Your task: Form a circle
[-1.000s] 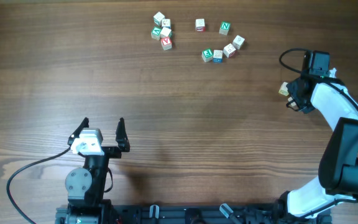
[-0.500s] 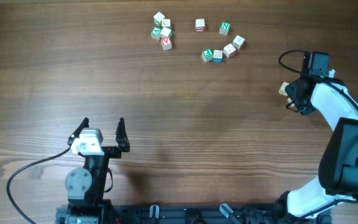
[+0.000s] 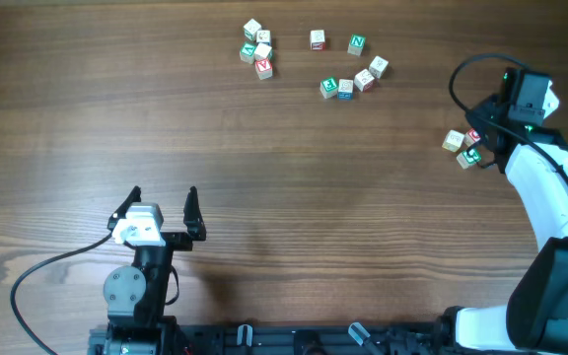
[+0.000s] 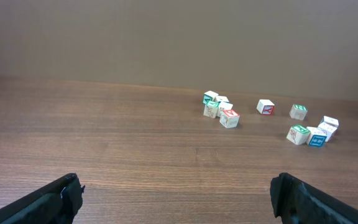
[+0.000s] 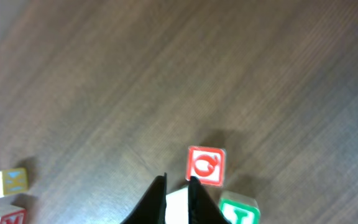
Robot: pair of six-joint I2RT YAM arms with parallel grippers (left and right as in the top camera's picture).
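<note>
Several small lettered wooden blocks lie at the table's far side: a tight cluster [image 3: 257, 49], two singles [image 3: 317, 38] [image 3: 357, 43], and a curved row [image 3: 353, 81]. The left wrist view shows the same cluster [image 4: 219, 107]. Three more blocks sit apart at the right: a pale one [image 3: 453, 141], a red one [image 3: 474, 135] and a green one [image 3: 469, 156]. My right gripper [image 3: 489, 138] hovers just beside them, shut, and holds nothing. In the right wrist view its tips [image 5: 179, 182] hang over a white block [image 5: 176, 206], beside the red block [image 5: 205, 165] and the green block [image 5: 240, 210]. My left gripper [image 3: 163, 202] rests open and empty near the front.
Bare wooden tabletop [image 3: 314, 197] lies between the arms and the blocks. The right arm's black cable [image 3: 459, 84] loops above the right-hand blocks. Two other blocks [image 5: 4, 184] show at the right wrist view's left edge.
My right gripper has drawn back to the right and up, uncovering the red and green blocks beside the pale one, and its jaws have closed. The left arm has not moved.
</note>
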